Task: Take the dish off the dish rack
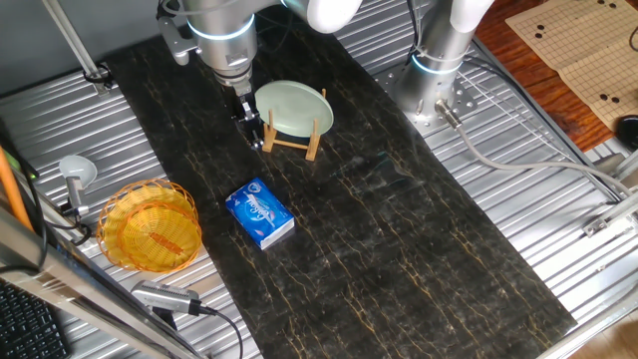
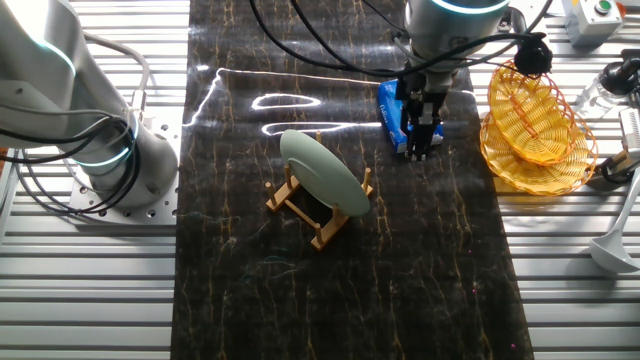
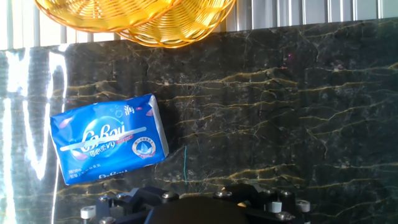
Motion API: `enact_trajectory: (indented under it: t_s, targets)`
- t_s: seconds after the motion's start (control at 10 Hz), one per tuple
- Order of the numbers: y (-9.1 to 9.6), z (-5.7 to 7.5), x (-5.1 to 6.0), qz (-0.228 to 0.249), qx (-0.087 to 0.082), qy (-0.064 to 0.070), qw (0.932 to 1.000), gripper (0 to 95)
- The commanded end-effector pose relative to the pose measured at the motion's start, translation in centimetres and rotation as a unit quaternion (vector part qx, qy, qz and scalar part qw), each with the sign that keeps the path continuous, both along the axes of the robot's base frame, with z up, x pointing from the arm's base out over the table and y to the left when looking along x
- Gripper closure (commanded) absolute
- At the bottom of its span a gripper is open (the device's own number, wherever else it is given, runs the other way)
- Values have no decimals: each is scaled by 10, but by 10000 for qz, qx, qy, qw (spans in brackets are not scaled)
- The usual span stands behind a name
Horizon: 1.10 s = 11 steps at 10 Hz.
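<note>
Dish [image 1: 292, 106] stands tilted in the dish rack [image 1: 291, 141]; beside the rack we see the pincer [image 1: 251, 128] empty-handed and open, how far unclear.

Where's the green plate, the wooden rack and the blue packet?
dish [image 2: 322, 172], the other fixed view, middle of its face
dish rack [image 2: 322, 229], the other fixed view, base
blue packet [image 3: 109, 146], hand view, front

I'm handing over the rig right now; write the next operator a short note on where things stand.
Gripper: holds nothing; beside the dish rack, on its basket-facing side. Open or shut: open, how far I cannot tell.
Dish: pale green, on edge and tilted in the wooden rack, mid-mat.
Nearby: blue tissue pack, yellow wicker basket.
Done: the approach only.
Left: grasp the dish rim, lift it clear of the pegs, set it down.
</note>
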State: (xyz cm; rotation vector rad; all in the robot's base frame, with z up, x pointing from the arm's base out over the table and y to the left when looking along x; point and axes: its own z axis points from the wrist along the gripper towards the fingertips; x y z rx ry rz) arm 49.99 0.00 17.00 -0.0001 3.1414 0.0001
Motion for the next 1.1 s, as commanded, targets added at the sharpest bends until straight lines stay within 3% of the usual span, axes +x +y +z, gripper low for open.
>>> enact_trajectory:
  t_s: [0.1, 0.2, 1.1]
  targets:
    - [0, 0, 0, 0, 0, 1, 10000, 0]
    - [0, 0, 0, 1003, 22, -25, 9950, 950]
    - [0, 0, 0, 1131, 13, 4, 9936, 950]
